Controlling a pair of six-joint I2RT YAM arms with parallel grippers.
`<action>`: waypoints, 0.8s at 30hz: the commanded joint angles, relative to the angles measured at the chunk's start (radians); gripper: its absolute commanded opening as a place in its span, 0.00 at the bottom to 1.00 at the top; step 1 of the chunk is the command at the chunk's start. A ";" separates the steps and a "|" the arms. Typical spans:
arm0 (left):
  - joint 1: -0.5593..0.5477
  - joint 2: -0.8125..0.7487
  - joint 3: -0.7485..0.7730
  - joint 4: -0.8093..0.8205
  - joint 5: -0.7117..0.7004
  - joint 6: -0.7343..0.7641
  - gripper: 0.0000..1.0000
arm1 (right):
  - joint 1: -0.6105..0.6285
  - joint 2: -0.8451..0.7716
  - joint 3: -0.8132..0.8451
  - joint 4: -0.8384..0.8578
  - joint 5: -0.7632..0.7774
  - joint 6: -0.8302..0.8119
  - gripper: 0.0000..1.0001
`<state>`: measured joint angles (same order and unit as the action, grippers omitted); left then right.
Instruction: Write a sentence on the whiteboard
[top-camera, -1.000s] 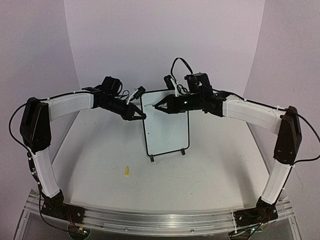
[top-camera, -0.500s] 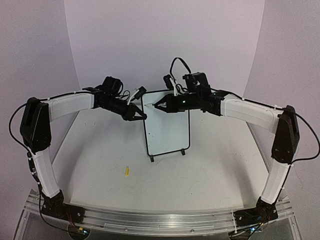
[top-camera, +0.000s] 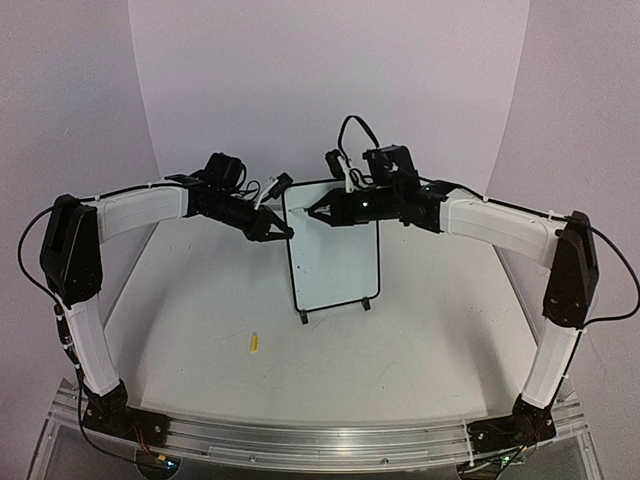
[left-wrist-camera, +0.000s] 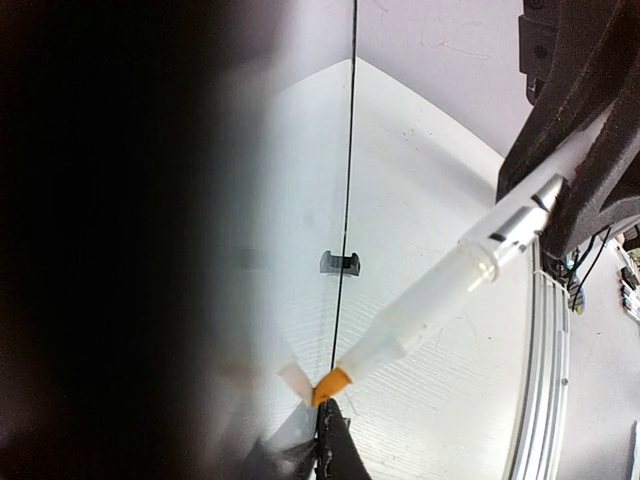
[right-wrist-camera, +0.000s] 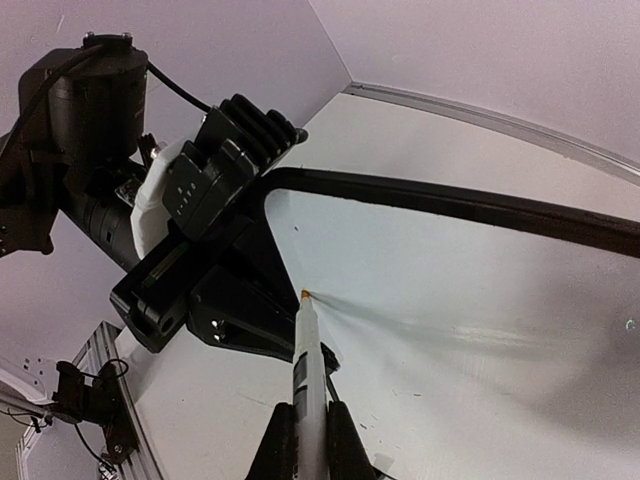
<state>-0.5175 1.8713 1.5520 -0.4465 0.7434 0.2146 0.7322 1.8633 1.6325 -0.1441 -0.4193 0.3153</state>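
Risk: I judge the thin frame could twist or slip in the left pinch if the right arm leans too hard on the tip. The board would then swing on its feet and the stroke would smear or skip.
Right gripper: fingers pressed together on the marker, clamped at the barrel's rear end, bottom centre of the right wrist view.
Marker tip: orange. It looks to be touching the white surface close to the board's left frame. In the left wrist view it meets its own reflection.
Left gripper: pinched tight on the left edge of the whiteboard, just beside the tip.
Whiteboard: upright on its two feet, centre of the top view, between the two arms.
Sentence: I can't make out any written strokes.
Cap: yellow, lying on the table at lower left of the board, well apart from it.
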 joint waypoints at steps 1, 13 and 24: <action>-0.020 -0.002 0.014 -0.070 -0.065 0.060 0.00 | -0.004 -0.026 0.042 0.039 0.079 -0.003 0.00; -0.029 -0.002 0.017 -0.078 -0.078 0.069 0.00 | -0.004 -0.058 0.033 0.118 0.108 0.015 0.00; -0.035 -0.003 0.017 -0.084 -0.082 0.074 0.00 | -0.004 -0.066 0.014 0.136 0.123 0.022 0.00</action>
<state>-0.5283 1.8713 1.5520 -0.4458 0.7319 0.2283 0.7361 1.8285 1.6325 -0.0544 -0.3514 0.3267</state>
